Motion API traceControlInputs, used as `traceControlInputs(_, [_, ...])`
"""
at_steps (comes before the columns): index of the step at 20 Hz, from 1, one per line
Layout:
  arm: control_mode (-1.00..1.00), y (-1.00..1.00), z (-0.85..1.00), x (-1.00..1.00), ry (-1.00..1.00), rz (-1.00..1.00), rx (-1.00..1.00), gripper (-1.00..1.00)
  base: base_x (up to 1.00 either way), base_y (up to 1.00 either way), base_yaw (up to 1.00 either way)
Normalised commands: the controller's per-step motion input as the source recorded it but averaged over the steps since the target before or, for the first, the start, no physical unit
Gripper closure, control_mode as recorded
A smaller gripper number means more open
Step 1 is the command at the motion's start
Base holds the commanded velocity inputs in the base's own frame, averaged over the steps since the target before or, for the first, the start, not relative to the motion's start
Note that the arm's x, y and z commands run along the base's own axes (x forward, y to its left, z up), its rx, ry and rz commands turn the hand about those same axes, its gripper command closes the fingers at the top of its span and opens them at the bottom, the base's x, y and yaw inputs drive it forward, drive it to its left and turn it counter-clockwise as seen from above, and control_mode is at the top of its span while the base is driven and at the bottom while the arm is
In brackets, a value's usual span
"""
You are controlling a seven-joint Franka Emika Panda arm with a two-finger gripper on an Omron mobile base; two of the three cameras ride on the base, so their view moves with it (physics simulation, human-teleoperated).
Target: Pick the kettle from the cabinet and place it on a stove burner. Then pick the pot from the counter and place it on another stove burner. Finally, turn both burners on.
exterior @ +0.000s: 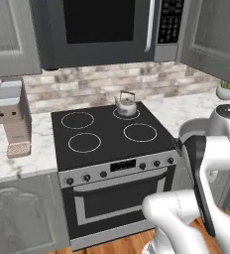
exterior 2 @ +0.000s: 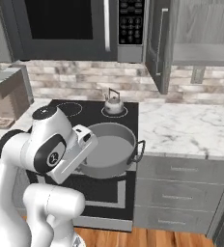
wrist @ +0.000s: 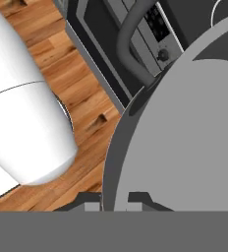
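The silver-grey kettle (exterior: 125,104) (exterior 2: 113,103) stands on the small back-right burner (exterior: 115,115) of the black cooktop. The wide grey pot (exterior 2: 109,149) hangs tilted above the stove's front right corner, off the marble counter (exterior 2: 181,125). My gripper (wrist: 115,201) is shut on the pot's rim (wrist: 113,147), one fingertip on each side of the wall. The larger front-right burner (exterior: 140,132) is bare. The wall cabinet's door (exterior 2: 157,43) (exterior: 211,34) stands open over the counter.
A coffee machine (exterior: 13,116) sits on the counter left of the stove. The microwave (exterior: 102,30) hangs above the cooktop. Control knobs (exterior: 156,162) line the stove front. A small potted plant (exterior: 226,90) is at the far right. Wooden floor (wrist: 76,74) lies below.
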Motion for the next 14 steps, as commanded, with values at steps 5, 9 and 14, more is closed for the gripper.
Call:
traceControlInputs(5, [1.00, 0.00, 0.00, 0.00, 0.00, 0.00, 0.00, 1.00, 0.00, 0.66, -0.23])
traceControlInputs(9, [1.00, 0.00, 0.00, 0.00, 0.00, 0.00, 0.00, 1.00, 0.04, 0.63, -0.25])
traceControlInputs(14, [1.00, 0.00, 0.00, 0.00, 0.00, 0.00, 0.00, 1.00, 0.16, 0.57, -0.24])
